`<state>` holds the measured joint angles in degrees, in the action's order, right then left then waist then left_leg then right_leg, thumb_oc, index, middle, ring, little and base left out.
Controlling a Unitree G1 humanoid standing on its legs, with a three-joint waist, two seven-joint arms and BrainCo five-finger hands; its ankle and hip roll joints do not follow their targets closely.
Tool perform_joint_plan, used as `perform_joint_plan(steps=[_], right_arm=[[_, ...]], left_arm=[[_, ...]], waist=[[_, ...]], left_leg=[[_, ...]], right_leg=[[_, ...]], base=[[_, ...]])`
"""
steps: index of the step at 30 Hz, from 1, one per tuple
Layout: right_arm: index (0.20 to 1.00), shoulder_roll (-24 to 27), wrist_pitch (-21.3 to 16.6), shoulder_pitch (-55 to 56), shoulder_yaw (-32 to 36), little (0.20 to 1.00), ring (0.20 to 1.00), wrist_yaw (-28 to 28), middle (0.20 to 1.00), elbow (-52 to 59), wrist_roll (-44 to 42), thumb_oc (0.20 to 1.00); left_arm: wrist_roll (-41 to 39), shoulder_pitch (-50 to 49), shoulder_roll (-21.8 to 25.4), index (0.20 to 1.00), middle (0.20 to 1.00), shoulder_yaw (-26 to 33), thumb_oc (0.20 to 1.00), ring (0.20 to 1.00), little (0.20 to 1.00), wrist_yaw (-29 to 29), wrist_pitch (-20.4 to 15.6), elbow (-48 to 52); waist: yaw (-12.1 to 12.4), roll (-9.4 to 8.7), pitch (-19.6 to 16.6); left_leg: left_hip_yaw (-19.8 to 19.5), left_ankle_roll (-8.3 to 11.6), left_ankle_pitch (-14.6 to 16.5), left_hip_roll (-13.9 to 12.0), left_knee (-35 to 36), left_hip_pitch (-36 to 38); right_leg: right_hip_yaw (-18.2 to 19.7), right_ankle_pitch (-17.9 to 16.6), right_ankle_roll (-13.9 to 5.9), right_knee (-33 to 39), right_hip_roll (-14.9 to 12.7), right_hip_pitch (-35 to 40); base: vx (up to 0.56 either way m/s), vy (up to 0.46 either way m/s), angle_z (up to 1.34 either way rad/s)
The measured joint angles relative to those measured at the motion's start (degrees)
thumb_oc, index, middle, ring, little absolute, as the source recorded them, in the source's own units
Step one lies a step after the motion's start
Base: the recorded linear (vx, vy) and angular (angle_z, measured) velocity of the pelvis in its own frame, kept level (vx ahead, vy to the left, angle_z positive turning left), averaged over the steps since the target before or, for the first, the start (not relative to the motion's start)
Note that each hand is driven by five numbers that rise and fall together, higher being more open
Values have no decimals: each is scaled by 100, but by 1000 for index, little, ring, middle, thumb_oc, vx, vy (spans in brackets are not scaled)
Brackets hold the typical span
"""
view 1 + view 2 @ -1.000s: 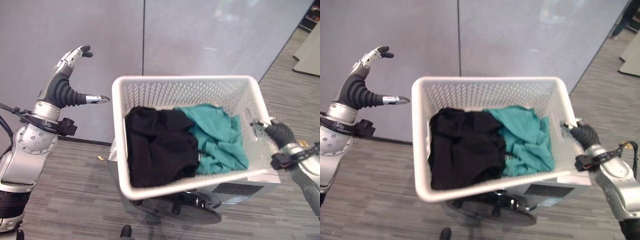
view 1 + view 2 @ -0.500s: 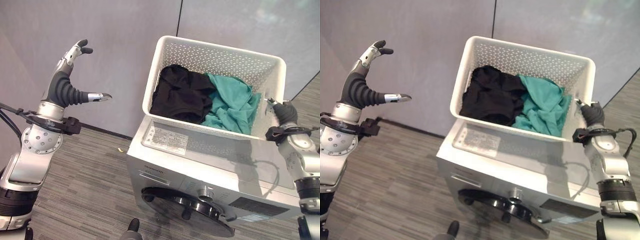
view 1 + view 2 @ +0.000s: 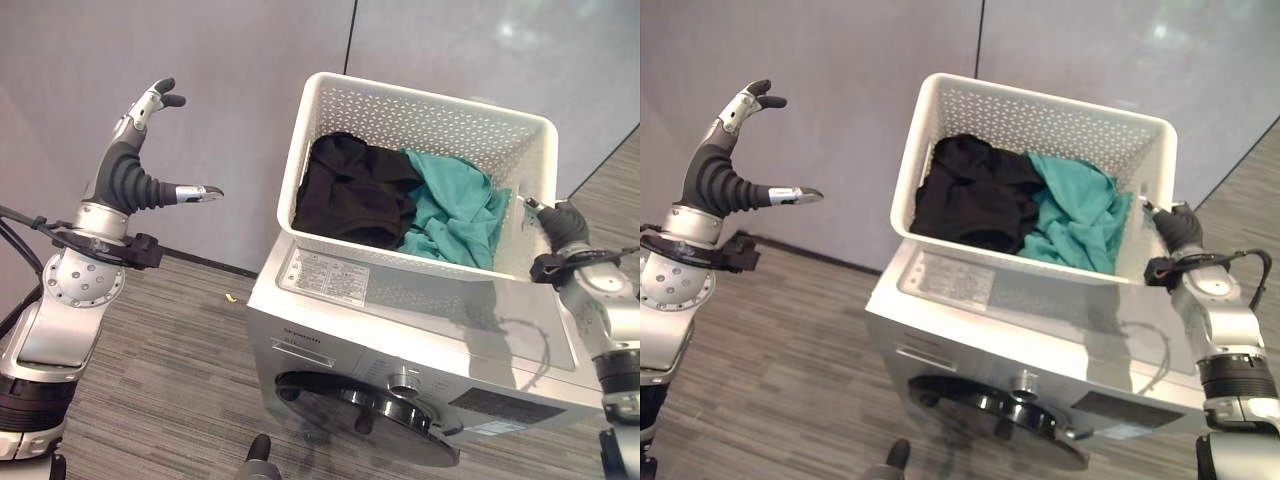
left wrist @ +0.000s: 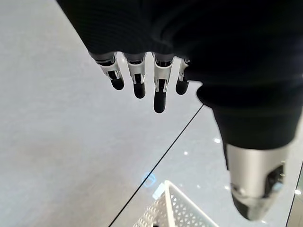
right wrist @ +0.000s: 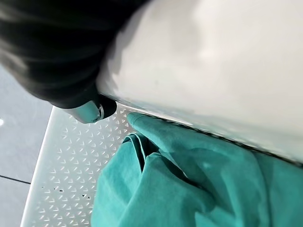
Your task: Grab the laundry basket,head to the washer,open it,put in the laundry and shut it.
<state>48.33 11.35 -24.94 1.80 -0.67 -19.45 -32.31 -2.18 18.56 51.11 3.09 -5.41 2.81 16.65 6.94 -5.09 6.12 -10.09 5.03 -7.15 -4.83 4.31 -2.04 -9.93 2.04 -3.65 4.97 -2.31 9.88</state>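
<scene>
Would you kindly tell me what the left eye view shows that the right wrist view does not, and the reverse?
Left eye view, not the wrist view: the washer, the black garment, and the left hand raised open, away from everything. Right wrist view, not the eye view: only a closer look at the thumb tip of the right hand against the inside of the basket wall. Both: the basket, the teal garment and the right hand gripping the basket's side.

the washer (image 3: pixel 420 330) and laundry basket (image 3: pixel 1040 110) are seen from above by both eye views. the basket is shared by the wrist views, very close only in the right one.
</scene>
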Motion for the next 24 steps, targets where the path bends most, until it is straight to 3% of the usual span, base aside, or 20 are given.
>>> perform_joint_plan(steps=[3, 5, 6, 10, 24], right_arm=[[1000, 642, 148, -53, -347, 1000, 1000, -385, 1000, -152, -2, 1000], [1000, 1555, 400, -412, -1114, 1000, 1000, -832, 1000, -452, 66, 1000], [1000, 1694, 466, -473, -1236, 1000, 1000, -937, 1000, -507, 98, 1000], [1000, 1769, 518, -751, -1506, 1000, 1000, -1203, 1000, -958, 83, 1000], [1000, 1776, 561, -1403, -2303, 1000, 1000, -1231, 1000, -1406, -64, 1000]], left_arm=[[-2, 28, 1, 1000, 1000, -7, 1000, 1000, 1000, 37, 0, -24], [-5, 163, 21, 1000, 1000, -23, 1000, 1000, 1000, 166, -3, -38], [-7, 174, 41, 1000, 1000, -6, 1000, 1000, 1000, 181, -3, -38], [-18, 178, 40, 1000, 1000, -13, 1000, 1000, 1000, 248, -4, -102], [-199, 169, 29, 1000, 1000, 5, 1000, 1000, 1000, 269, -10, -224]], waist=[[20, -22, 36], [27, -49, 99], [27, -67, 119], [-18, -86, 203], [-23, -84, 207]], left_leg=[[-11, 1, 4, 19, -6, 5], [-9, 5, 7, 24, -10, 9], [-4, 5, 7, 25, -13, 11], [60, -1, 11, 43, -13, 32], [65, -12, 28, 43, -9, 109]], right_leg=[[-8, -1, -1, -1, -13, 25], [-11, -2, -4, 0, -18, 17], [-9, -2, -4, -2, -17, 15], [27, -8, -23, -1, -49, 20], [25, 1, -33, 1, -51, 100]], base=[[0, 0, 0], [-28, 9, 2], [-51, 20, -2], [-13, 4, -9], [-7, 2, 0]])
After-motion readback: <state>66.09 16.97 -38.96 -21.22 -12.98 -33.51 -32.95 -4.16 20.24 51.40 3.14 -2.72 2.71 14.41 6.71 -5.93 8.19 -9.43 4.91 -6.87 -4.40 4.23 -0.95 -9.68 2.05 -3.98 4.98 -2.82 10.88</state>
